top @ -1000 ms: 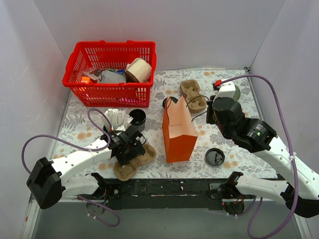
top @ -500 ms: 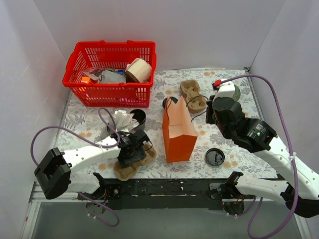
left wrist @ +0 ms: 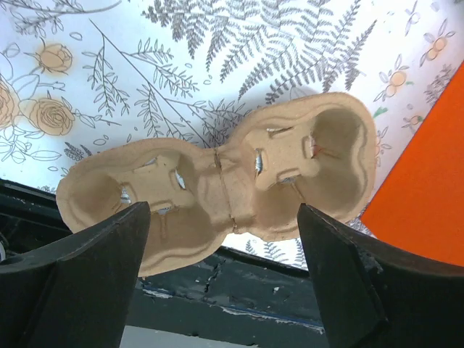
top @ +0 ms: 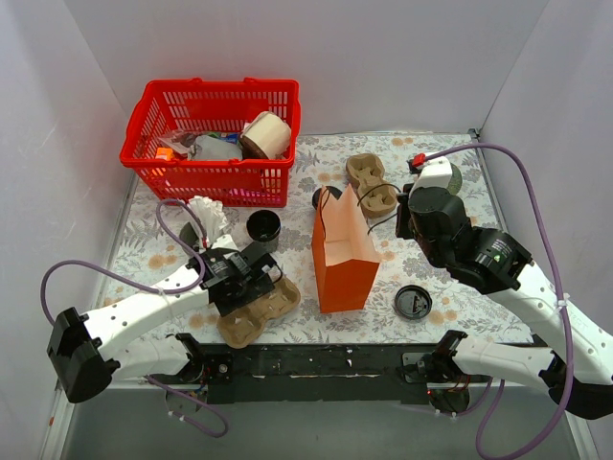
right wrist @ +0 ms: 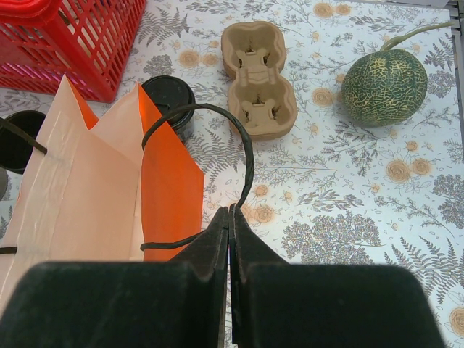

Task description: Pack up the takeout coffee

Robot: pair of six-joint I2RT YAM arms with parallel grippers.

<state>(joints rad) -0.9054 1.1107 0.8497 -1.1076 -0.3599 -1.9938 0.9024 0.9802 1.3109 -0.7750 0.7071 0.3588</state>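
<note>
The takeout coffee (top: 262, 227), a small open black cup, stands on the flowered cloth left of the orange paper bag (top: 343, 251); it also shows at the left edge of the right wrist view (right wrist: 13, 141). My left gripper (top: 251, 280) hovers open over a brown cardboard cup carrier (left wrist: 225, 181), its fingers (left wrist: 87, 275) wide apart and holding nothing. The coffee is a short way behind it. My right gripper (right wrist: 230, 214) is shut on the bag's black cord handle (right wrist: 246, 156), right of the open-topped bag (right wrist: 94, 188).
A grey cup of white sticks (top: 206, 218) stands left of the coffee. A second black cup (right wrist: 168, 94) sits behind the bag. A flat black lid (top: 413, 303) lies front right. Also present: red basket (top: 213, 139), second carrier (top: 371, 184), green melon (right wrist: 383, 87).
The left arm has swung about over the near carrier, its jaws narrowing a little and then widening. The white sticks now show further left. The right arm and bag are still.
</note>
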